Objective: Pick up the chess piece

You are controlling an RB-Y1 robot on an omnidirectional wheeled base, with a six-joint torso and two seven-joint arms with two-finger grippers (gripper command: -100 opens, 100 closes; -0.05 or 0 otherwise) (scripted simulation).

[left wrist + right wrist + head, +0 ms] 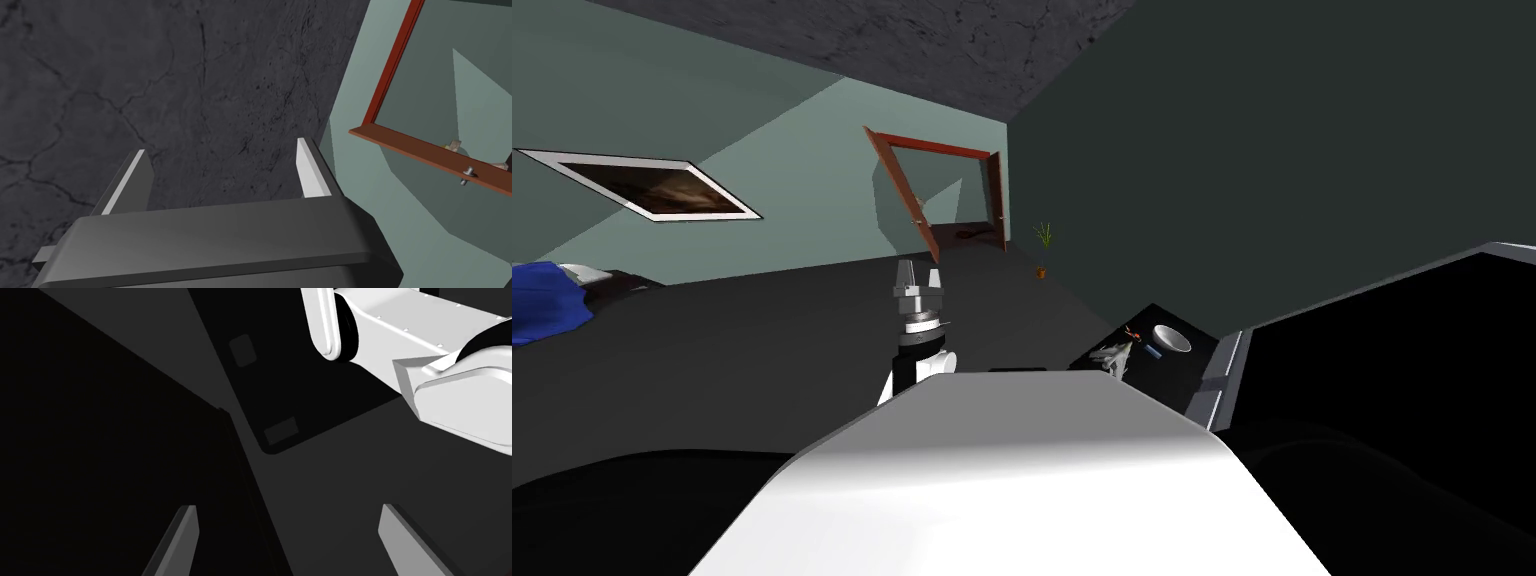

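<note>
Two grippers, jaws apart, both empty. Dark table [1172,378], robot's right, holds the work. Left gripper [920,268] is raised, probably to stay clear; right gripper [289,506] faces dark surfaces. White bowl [1172,338]; chess piece presumably beside it, too small to identify.

At the upper left of my head view I see a framed picture [642,185] on the pale green wall [792,170]. Blue bedding [542,300] lies at the left edge. Near the upper middle a door [902,205] stands ajar in a red-brown frame [942,148], with 1 small potted plant [1042,250] on the dark floor [762,340] just right of it. Right of centre, a dark table [1152,318] carries 1 white bowl [1171,339] and a small blue item [1152,351] beside it. A black area [1392,380] takes the lower right, and a cracked dark ceiling [912,40] spans the top.
</note>
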